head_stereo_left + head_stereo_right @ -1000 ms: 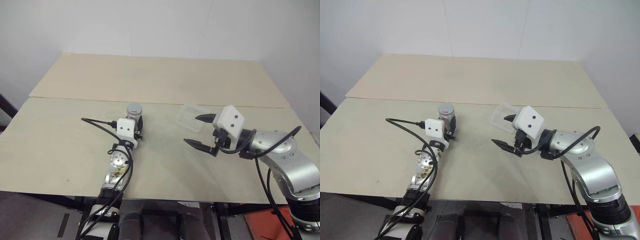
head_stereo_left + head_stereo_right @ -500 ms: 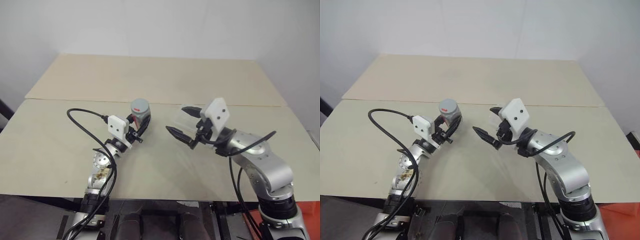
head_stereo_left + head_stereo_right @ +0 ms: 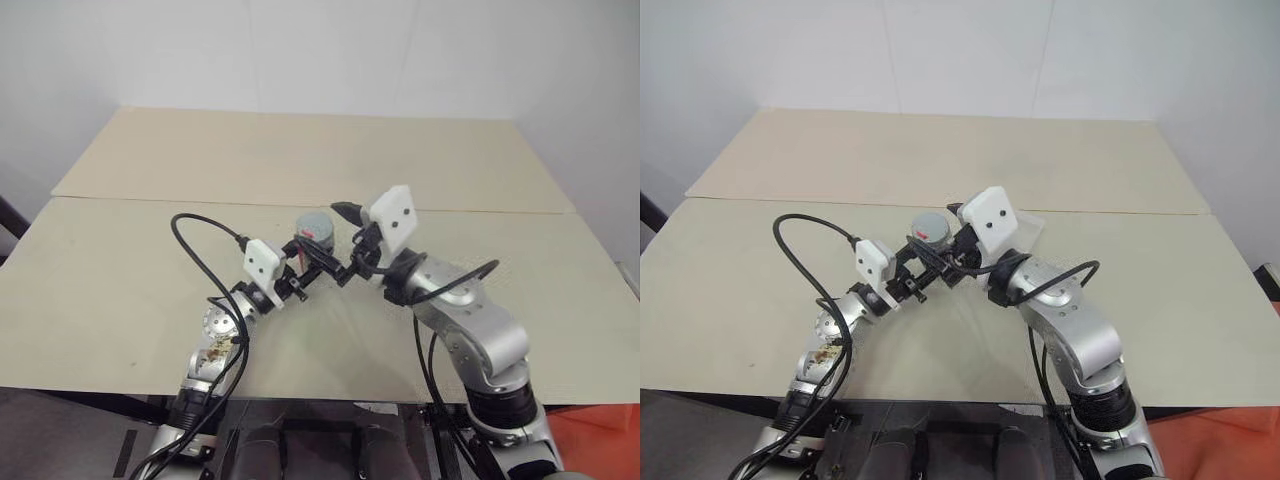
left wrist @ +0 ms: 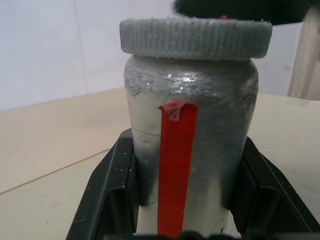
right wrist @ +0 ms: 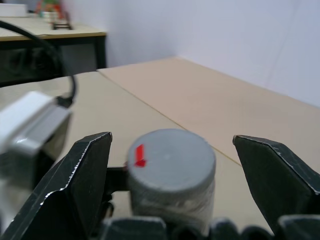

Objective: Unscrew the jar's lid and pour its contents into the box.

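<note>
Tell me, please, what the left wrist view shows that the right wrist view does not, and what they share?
Left wrist view alone: the jar's side with its vertical red stripe, clamped between the left claw's black fingers, and the lid's ribbed edge.

Right wrist view alone: the lid's flat top with a small red mark, the right claw open with a finger on each side of it and apart from it, and a dark table behind.

Both: the jar with its lid still on, over the tan tabletop.

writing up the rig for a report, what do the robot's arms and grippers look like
Both arms are silver metal with round joints and loose black cables looping alongside. Each wrist carries a white, boxy camera housing. The left gripper and right gripper each have two black, wedge-shaped fingers. The left forearm shows a perforated disc.
</note>
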Available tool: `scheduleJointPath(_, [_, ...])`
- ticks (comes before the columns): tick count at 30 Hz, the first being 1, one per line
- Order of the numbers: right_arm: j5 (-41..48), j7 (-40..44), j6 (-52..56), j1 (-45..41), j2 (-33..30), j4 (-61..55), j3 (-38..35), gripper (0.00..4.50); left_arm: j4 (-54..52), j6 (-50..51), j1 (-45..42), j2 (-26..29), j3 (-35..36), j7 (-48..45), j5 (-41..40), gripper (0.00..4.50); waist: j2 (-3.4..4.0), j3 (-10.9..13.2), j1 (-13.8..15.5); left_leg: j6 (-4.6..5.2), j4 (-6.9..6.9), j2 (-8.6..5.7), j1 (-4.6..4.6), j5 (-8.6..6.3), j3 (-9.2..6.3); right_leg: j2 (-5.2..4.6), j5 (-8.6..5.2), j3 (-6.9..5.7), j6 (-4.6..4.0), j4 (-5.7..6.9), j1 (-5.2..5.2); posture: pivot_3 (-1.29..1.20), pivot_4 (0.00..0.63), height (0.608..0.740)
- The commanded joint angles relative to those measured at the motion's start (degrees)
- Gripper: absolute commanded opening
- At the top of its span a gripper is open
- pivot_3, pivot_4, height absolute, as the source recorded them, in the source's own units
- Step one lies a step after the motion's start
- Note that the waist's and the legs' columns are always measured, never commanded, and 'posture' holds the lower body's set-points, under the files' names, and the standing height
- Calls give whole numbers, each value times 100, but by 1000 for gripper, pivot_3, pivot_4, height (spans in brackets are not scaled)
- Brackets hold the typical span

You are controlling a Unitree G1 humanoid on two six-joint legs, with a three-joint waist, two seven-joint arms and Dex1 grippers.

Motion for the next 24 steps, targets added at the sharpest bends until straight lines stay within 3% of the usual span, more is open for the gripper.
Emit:
scheduleJointPath(1, [-135,-90,-223,-31,88,-92,19,4500,-248,-118,-45,-67,-37,-14,25,1927,0,0,0,0,0,0,0,0,0,0,0,0,0,-1,0,0,150,740])
scheduleJointPath(12, [-319,18,-267,6,44,14,95,4500,-164,-182,-68,-126,-43,-3,100,1927,0,0,-11,0,-1,0,0,0,0,0,0,0,0,-1,0,0,150,740])
scheduleJointPath(16, [-333,37,-292,-9,59,73,64,3636,-167,-139,-99,-201,-28,25,73,1927,0,0,-13,0,-1,0,0,0,0,0,0,0,0,-1,0,0,150,740])
scheduleJointPath(18, [-358,51,-321,6,46,84,67,2924,-177,-134,-105,-207,-27,20,88,1927,0,0,-18,0,-1,0,0,0,0,0,0,0,0,-1,0,0,150,740])
scheduleJointPath(24, [-492,49,-401,27,-2,123,114,2819,-87,-120,-163,-160,-55,-24,162,1927,0,0,-27,0,-1,0,0,0,0,0,0,0,0,-2,0,0,150,740])
